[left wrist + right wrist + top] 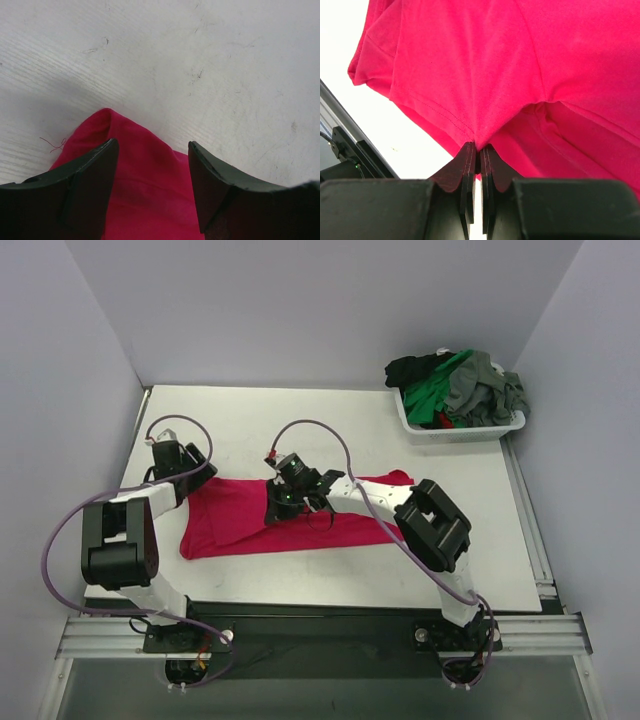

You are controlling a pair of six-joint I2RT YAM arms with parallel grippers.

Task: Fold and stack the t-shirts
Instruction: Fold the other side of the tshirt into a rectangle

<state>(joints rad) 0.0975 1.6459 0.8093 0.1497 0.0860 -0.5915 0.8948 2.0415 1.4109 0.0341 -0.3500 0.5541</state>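
Note:
The crimson-red t-shirt (240,520) lies spread across the middle of the table. My right gripper (284,502) sits over its upper middle. In the right wrist view that gripper (479,147) is shut on a pinched fold of the red t-shirt (485,65), which rises into a small peak at the tips. My left gripper (196,468) hovers at the shirt's far left corner. Seen from the left wrist, it (152,147) stands open, with the corner of the red cloth (145,190) between and below the fingers (90,175) and not gripped.
A white basket (470,433) at the back right holds a green t-shirt (430,390), a grey one (480,385) and a black one (408,370) in a heap. Grey walls close in the table on the left, back and right.

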